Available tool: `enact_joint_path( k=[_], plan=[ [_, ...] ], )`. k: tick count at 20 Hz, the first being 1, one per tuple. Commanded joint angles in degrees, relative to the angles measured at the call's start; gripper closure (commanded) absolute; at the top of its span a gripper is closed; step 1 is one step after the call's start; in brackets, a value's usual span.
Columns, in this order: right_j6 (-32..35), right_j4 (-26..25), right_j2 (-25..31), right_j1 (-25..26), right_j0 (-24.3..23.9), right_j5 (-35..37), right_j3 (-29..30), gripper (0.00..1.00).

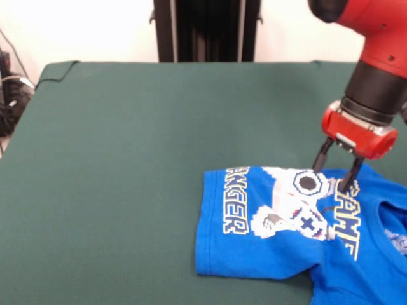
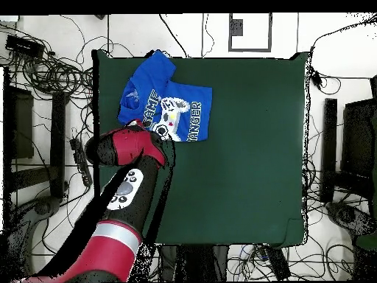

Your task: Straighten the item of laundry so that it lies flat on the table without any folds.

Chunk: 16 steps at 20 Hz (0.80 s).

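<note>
The item of laundry (image 1: 280,235), a bright blue T-shirt with a white controller print and block lettering, lies print-up at the table's (image 1: 127,159) near right corner, running past the picture's right and bottom edges. Its cloth looks rumpled around the sleeve and collar. My gripper (image 1: 333,176) is open, fingers spread over the shirt's far edge beside the controller print, with nothing between them. Whether the tips touch the cloth is unclear. In the overhead view the shirt (image 2: 166,99) sits near the table's (image 2: 250,162) upper left corner, and my red arm (image 2: 129,147) covers the gripper.
Most of the green table stretches away from the shirt on one side. Tangled cables (image 2: 51,70) and dark equipment (image 2: 361,140) surround the table on the floor. The shirt lies close to two table edges.
</note>
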Motion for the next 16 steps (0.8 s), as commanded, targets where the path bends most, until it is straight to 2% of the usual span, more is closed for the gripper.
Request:
enact_joint_path(
  k=[1, 10, 16],
  plan=[
    [-1.02, -2.46, 10.13, -5.06, -1.54, 1.21, 11.79, 0.00],
    [-0.45, -2.28, 13.28, -9.26, -1.95, -0.07, 14.14, 0.00],
    [-0.74, -2.16, 15.23, -9.72, -2.59, -0.20, 13.89, 0.00]
  ],
)
